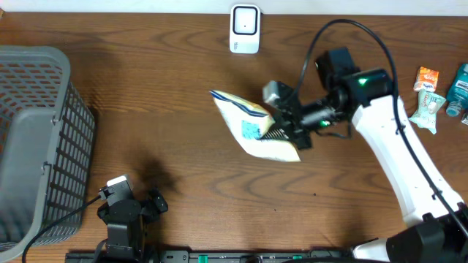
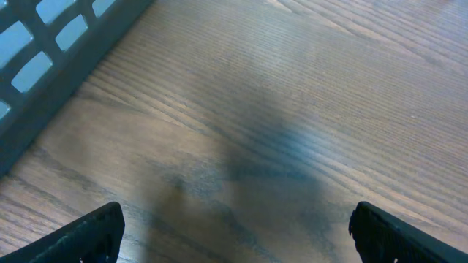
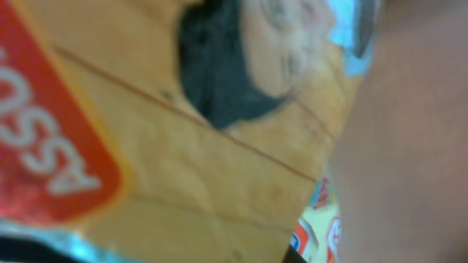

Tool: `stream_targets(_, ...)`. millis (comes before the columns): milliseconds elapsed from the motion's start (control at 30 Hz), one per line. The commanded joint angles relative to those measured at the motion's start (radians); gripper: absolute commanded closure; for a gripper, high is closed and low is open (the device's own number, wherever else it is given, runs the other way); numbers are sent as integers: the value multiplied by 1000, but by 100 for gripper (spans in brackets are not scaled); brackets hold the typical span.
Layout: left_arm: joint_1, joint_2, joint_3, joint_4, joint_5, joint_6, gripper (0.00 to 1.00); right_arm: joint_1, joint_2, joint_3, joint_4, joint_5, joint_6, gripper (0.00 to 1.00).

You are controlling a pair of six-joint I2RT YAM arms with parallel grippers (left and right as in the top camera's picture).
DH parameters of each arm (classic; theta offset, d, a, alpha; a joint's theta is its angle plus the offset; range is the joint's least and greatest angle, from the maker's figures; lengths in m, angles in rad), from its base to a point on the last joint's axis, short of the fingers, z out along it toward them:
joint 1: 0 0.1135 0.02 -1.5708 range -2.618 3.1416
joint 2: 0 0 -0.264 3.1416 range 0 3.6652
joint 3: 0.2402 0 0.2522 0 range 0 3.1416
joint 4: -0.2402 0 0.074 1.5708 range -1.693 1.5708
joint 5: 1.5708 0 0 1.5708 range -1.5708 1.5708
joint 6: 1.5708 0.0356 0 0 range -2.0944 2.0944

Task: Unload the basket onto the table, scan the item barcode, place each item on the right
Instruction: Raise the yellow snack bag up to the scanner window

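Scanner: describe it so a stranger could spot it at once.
On the wooden table, look to the middle of the far edge. The scanner stands alone there: a small white box with a dark window, unlike the colourful packets at right.

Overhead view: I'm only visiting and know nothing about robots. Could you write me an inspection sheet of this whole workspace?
Surface: brown wooden table, grain visible, no spills seen.
Job's things: snack bag right of centre; small white scanner at the far edge.
Clutter: grey basket at the left; small packets and a teal bottle at the right edge.
Grippers: right tool shut on the snack bag; left tool open, holding nothing, over bare wood beside the basket.
Cables: black cable loops above the right arm.
Surroundings: nothing seen.
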Motion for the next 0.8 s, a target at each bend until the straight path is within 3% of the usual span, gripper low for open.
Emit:
stream_targets(0, 2, -2, -3, -67, -6, 22, 2, 62, 12, 8, 243, 315, 205, 99)
stream_targets(33, 2, -2, -3, -67, -6, 22, 2, 86, 22, 8, 382, 521, 356, 99)
stream_targets(100, 2, -2, -3, -67, -6, 22, 2, 114, 35, 8, 514, 741, 472, 99)
stream_targets(133, 2, -2, -3, -67, -6, 22, 2, 144, 56, 8, 634, 902, 483, 99)
stream_targets(200, 2, -2, -3, -67, -6, 22, 2, 163, 84, 8, 735, 980, 484, 99)
stream_targets(433, 2, -2, -3, -67, -6, 22, 2, 159, 273, 43, 1012, 1051, 487, 99)
stream_targets(767, 2, -2, -3, -67, -6, 22, 2, 139, 623, 447, 1079, 1054, 484, 99)
